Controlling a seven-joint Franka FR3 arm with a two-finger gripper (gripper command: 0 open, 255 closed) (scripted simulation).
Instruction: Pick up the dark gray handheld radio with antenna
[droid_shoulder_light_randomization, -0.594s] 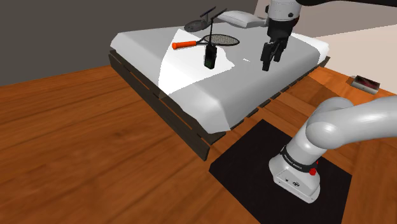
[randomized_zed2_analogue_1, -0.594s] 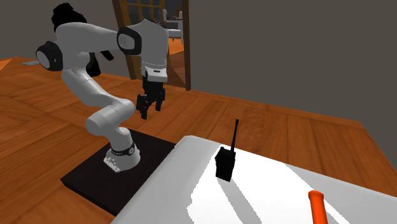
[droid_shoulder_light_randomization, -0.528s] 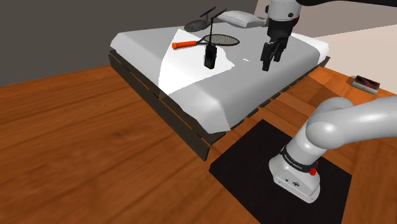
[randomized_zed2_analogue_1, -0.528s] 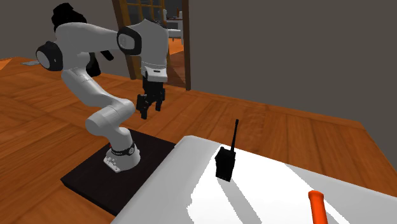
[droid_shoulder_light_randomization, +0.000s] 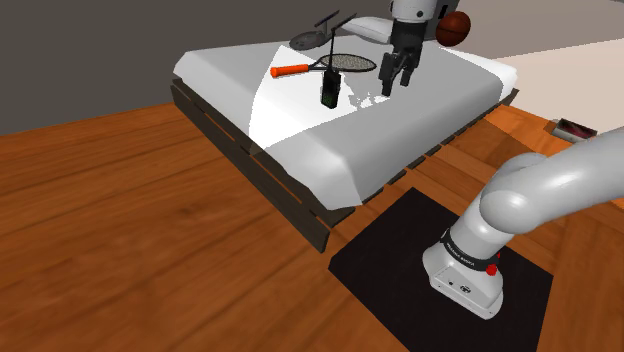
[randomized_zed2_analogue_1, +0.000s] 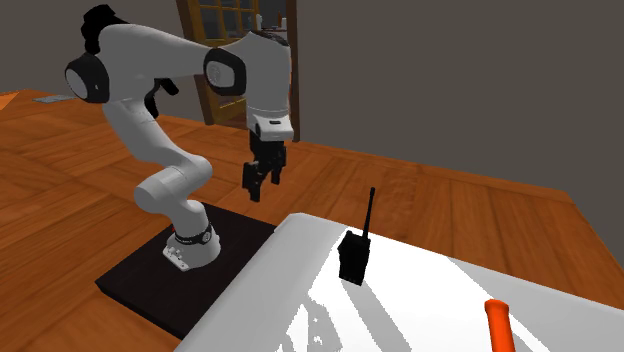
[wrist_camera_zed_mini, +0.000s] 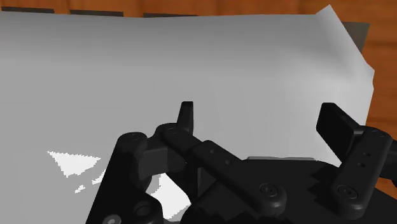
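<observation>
The tool (droid_shoulder_light_randomization: 393, 76) (randomized_zed2_analogue_1: 258, 186) (wrist_camera_zed_mini: 261, 118) is hovering over the white bed (droid_shoulder_light_randomization: 300, 135) (randomized_zed2_analogue_1: 420, 300) (wrist_camera_zed_mini: 127, 76), its two black fingers standing apart with nothing between them. The dark handheld radio (droid_shoulder_light_randomization: 329, 92) (randomized_zed2_analogue_1: 354, 256) is standing upright on the bed, antenna pointing up, apart from the tool toward the shoulder view's left. Just beyond it a racket (droid_shoulder_light_randomization: 345, 63) with an orange handle is lying flat. A brown ball (droid_shoulder_light_randomization: 455, 27) is showing beside the arm's wrist.

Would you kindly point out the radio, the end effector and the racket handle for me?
radio (randomized_zed2_analogue_1: 352, 258): second exterior view, on its black body.
end effector (randomized_zed2_analogue_1: 261, 190): second exterior view, midway between its fingertips.
racket handle (droid_shoulder_light_randomization: 291, 70): shoulder view, on the middle of the orange grip.
</observation>
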